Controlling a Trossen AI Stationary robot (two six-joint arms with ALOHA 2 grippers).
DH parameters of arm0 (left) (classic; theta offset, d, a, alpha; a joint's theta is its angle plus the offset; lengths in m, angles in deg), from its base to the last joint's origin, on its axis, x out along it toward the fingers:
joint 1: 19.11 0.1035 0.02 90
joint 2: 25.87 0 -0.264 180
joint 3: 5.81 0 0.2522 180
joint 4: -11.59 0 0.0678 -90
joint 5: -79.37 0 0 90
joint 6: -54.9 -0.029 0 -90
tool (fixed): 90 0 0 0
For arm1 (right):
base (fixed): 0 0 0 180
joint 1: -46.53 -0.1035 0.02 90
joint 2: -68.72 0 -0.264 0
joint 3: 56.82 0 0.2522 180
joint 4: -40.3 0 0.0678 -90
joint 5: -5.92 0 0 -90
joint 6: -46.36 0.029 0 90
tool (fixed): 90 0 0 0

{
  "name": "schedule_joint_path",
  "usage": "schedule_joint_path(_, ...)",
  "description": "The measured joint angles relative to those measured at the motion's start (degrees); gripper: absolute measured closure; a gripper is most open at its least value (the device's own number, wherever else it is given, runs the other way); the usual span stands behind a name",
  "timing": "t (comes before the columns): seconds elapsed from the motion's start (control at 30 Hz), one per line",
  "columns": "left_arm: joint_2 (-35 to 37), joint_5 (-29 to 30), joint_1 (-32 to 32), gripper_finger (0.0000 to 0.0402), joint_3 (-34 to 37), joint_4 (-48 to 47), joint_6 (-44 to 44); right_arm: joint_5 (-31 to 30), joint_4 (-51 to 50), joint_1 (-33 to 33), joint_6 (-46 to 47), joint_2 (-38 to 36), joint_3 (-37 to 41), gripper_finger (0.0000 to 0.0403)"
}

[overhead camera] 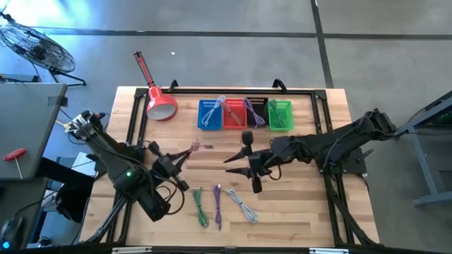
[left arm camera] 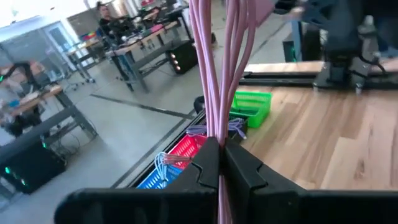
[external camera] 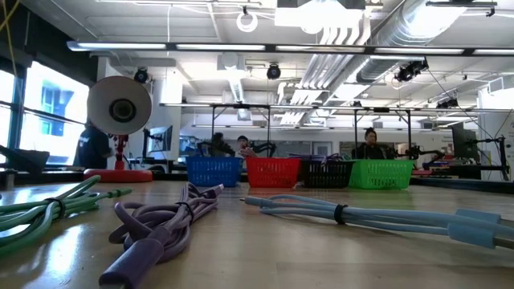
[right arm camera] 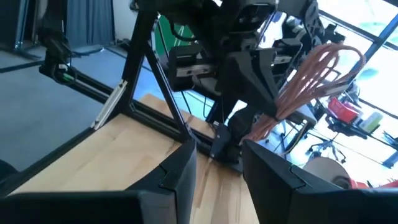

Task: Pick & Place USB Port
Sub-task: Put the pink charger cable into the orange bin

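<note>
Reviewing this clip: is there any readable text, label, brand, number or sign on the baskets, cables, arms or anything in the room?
None can be read in any view.
The four baskets, the pink cable clamped in the left hand and the loose cables on the table carry no visible print.
Background equipment in the low view: too small to read.

The floor (overhead camera: 233, 17) is grey concrete with dark seam lines. A standing fan (overhead camera: 32, 46) sits at the far left corner. Ceiling ducts (external camera: 377, 28) and strip lights (external camera: 152, 46) run overhead. Windows (external camera: 50, 108) line the left wall. Workbenches (left arm camera: 134, 53) with seated persons (external camera: 369, 144) occupy the room beyond the wooden table (overhead camera: 296, 204).
</note>
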Motion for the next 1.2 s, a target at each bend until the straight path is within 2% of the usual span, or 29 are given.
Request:
schedule_joint_path(0.2, 1.2, -5.5, 1.4, 0.0401, -0.1, 15.9, -21.6, 2.5, 1.4, 1.4, -0.6, 0.0, 0.0, 0.0281)
schedule_joint_path(0.4, 1.8, -18.7, 6.0, 0.0401, -0.1, 32.3, -40.4, 4.0, 2.0, 1.4, -1.6, 0.0, 0.0, 0.0281)
schedule_joint_path(0.53, 1.8, -23.7, 9.0, 0.0401, -0.1, 37.2, -47.0, 4.6, 1.3, 0.7, -1.4, 0.0, 0.0, 0.0281)
schedule_joint_path(0.67, 1.7, -30.1, 12.1, 0.0401, -0.1, 39.5, -48.1, 4.1, 0.4, -0.1, -1.6, 0.0, 0.0, 0.0281)
schedule_joint_path(0.8, 1.4, -36.9, 14.6, 0.0401, 1.6, 46.4, -51.9, 3.8, -0.6, -0.2, -1.3, 0.0, 0.0, 0.0281)
schedule_joint_path(0.87, 1.4, -36.7, 14.8, 0.0401, 2.2, 46.9, -52.9, 3.6, -1.7, -0.2, -0.8, 0.0, 0.0, 0.0281)
schedule_joint_path(0.97, 1.4, -31.9, 14.6, 0.0401, 2.3, 45.9, -52.9, 3.3, -4.4, -0.8, 0.4, 0.0, 0.0, 0.0281)
schedule_joint_path(1.03, 1.4, -31.1, 14.6, 0.0401, 2.3, 45.9, -52.9, 1.1, -6.0, -1.7, 0.2, 0.0, 0.0, 0.0281)
schedule_joint_path(1.2, 1.4, -31.4, 14.6, 0.0401, 2.3, 46.4, -52.9, -15.7, -6.4, -4.5, -4.6, 0.0, 0.0, 0.0281)
